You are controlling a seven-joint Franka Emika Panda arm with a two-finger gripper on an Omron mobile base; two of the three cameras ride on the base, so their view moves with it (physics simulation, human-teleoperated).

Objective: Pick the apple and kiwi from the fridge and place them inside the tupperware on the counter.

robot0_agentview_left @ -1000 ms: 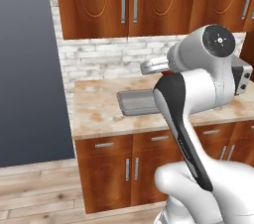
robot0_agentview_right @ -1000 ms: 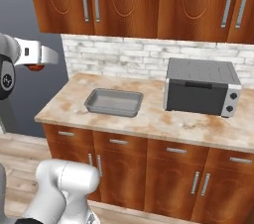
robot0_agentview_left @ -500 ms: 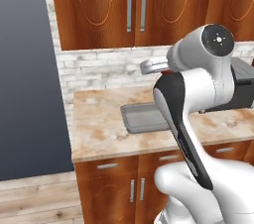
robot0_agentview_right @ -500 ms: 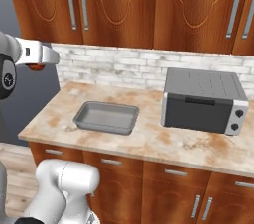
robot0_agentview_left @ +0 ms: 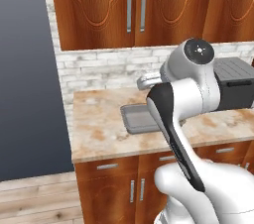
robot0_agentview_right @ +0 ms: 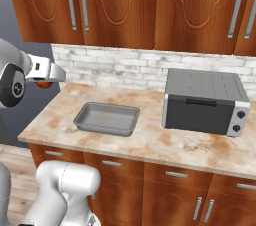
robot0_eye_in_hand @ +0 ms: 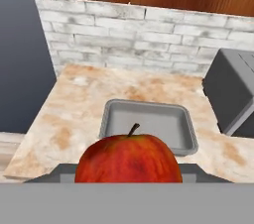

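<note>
1. Red apple is sitting right at the bottom of the hand view, so your gripper looks clamped on it. The fingertips themselves are hidden behind the fruit, so that's my read, not something you can see directly. In the right base view there's a bit of red tucked under the hand, up and to the left of the tupperware.

2. The tupperware is on the counter, a bit in front of the brick wall, with the toaster oven off to its right. From the hand view it's dead ahead and below the apple, so you're lined up, just not over it yet.

3. Biggest risk, I'd say: letting go too early. The apple hangs short of the tupperware's near rim, so a drop from here probably lands on bare stone and rolls off the front edge.

4. Second risk: dropping from too high. Round fruit in a shallow tray with flared sides can bounce or roll straight out. Get low before you release.

5. If you come in too low, the fruit or fingers could clip the rim and shove the tray back toward the wall. It looks light enough to slide.

6. The kiwi isn't anywhere I can see, and neither is the fridge, so that's another trip.
</note>
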